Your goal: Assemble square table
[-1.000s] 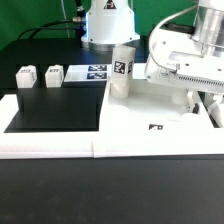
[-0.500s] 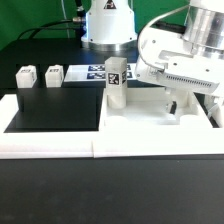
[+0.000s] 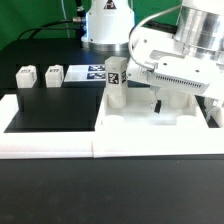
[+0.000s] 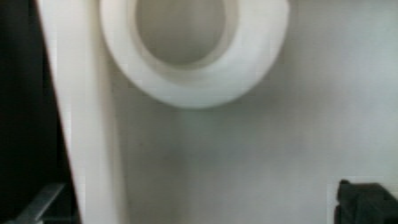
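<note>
The white square tabletop lies flat on the exterior view's right, against the border wall. One white leg with a tag stands upright at its far left corner. Two more tagged legs lie at the far left. My gripper hangs low over the tabletop, just right of the upright leg. In the wrist view the gripper is open, with dark fingertips at the frame edges. Between them lie the bare tabletop and a round socket ring. It holds nothing.
The long low white border wall runs along the front and left, around a black mat area. The marker board lies at the back, beside the robot base. The arm's body fills the upper right.
The arm has moved toward the exterior view's left over the tabletop. The upright leg now sits lower and slightly left in the picture than one second ago.
</note>
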`<action>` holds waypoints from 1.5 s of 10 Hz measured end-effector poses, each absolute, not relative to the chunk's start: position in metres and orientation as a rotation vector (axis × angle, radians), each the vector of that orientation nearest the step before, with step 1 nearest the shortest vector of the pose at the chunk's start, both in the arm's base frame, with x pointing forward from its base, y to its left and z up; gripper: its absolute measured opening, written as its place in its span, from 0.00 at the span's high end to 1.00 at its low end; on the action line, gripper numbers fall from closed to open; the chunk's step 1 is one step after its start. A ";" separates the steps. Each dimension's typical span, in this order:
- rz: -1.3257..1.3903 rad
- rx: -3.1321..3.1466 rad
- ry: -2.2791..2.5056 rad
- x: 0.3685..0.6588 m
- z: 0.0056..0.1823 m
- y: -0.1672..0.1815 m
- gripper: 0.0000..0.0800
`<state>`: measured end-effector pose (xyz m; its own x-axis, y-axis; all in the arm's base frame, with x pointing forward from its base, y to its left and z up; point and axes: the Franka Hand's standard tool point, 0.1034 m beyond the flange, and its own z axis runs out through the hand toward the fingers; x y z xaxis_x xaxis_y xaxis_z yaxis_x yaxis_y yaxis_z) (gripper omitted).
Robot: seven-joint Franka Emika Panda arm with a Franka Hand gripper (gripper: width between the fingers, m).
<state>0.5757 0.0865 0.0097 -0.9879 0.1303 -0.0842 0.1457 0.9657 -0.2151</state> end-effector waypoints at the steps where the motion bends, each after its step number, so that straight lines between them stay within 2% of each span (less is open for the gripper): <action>1: -0.341 0.215 3.046 0.576 0.010 0.086 0.19; 4: -0.343 0.221 3.046 0.576 0.010 0.086 0.19; 5: -0.411 0.265 3.029 0.577 0.029 0.088 0.19; 6: -0.468 0.285 2.989 0.575 0.065 0.084 0.19; 9: -0.565 0.515 2.919 0.562 0.107 0.047 0.19; 11: -0.599 0.678 2.888 0.544 0.111 -0.003 0.19; 12: -0.601 0.762 2.863 0.542 0.111 -0.013 0.19; 15: -0.559 1.077 2.726 0.542 0.110 -0.015 0.19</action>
<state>0.5422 -0.0147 0.1097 -0.7286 0.6263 -0.2774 0.6849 0.6713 -0.2833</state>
